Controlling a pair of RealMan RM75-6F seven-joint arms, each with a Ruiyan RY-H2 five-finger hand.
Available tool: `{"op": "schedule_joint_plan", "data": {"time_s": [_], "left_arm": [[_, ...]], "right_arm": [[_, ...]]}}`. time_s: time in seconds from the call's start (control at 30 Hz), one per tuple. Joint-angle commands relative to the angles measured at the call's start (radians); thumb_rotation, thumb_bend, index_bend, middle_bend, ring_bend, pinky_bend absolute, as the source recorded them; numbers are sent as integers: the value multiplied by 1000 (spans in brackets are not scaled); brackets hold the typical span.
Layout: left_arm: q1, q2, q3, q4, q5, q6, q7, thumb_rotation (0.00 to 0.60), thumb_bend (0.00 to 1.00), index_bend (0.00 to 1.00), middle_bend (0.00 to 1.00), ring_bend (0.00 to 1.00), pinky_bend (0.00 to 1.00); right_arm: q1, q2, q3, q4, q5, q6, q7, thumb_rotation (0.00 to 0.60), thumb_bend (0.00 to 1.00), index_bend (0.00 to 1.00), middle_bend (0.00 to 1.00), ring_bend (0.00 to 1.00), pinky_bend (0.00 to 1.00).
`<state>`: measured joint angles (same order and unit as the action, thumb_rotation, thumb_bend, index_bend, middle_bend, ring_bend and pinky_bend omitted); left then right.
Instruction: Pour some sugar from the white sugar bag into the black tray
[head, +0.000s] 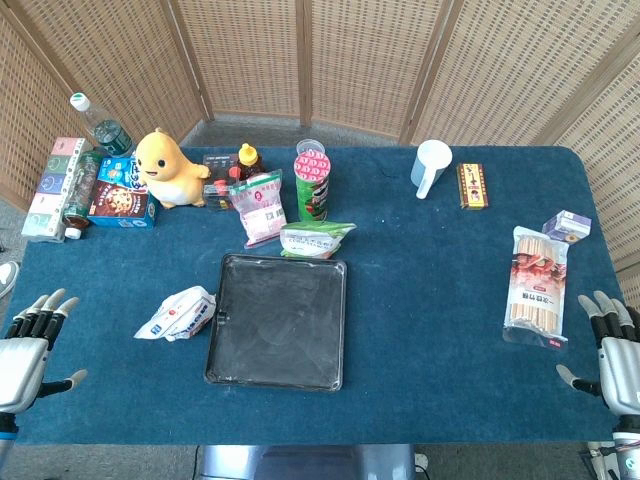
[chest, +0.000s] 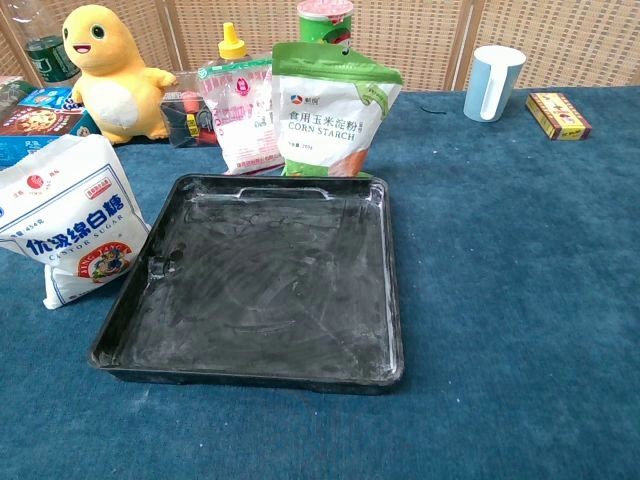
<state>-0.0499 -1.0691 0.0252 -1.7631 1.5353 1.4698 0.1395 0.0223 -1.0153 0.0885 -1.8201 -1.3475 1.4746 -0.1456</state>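
Note:
The white sugar bag (head: 178, 314) (chest: 72, 218) lies on the blue cloth just left of the black tray (head: 225, 345) (chest: 390, 300). The tray sits mid-table with a whitish film on its floor. My left hand (head: 28, 340) hovers at the table's near left corner, fingers spread, holding nothing. At the near right corner my right hand (head: 610, 345) is likewise spread and empty. Both hands are well clear of the bag and tray. Neither hand shows in the chest view.
Behind the tray stand a corn starch pouch (head: 316, 239) (chest: 330, 110), a pink packet (head: 259, 206), a green can (head: 312, 183) and a yellow toy (head: 166, 168). Boxes and a bottle (head: 100, 130) crowd the far left. A white cup (head: 430, 167) and a pack of wooden sticks lie to the right.

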Motion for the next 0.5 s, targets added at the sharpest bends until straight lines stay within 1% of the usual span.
{"op": "schedule_joint_plan", "data": {"time_s": [0.03,0.17,0.27,0.4,0.47,0.5], "left_arm": [[2,-1,2,4,3,2,-5,600,83,64,0,0,100],[3,-6,4,13,5,2,-15,600,83,66,0,0,100],[-2,-30,3,42,7,-8,-47,600,80,66,0,0,100],[-21,-94,7,120,22,-41,-133,600,73,66,0,0,100],[-38,-141,5,172,25,-66,-201,600,71,68,0,0,95],[-49,-170,2,202,20,-87,-255,600,71,68,0,0,92]], "right_arm": [[-4,1,-1,-4,-8,9,2,600,120,103,29,27,22],[-9,5,-3,-10,-14,18,7,600,120,104,29,26,22],[-12,9,-4,-14,-19,22,11,600,119,103,29,27,22],[-14,14,-4,-18,-27,27,20,600,120,103,29,26,22],[-15,16,-5,-19,-29,28,25,600,120,103,29,27,22],[-15,17,-5,-18,-29,26,27,600,120,103,29,27,22]]}}
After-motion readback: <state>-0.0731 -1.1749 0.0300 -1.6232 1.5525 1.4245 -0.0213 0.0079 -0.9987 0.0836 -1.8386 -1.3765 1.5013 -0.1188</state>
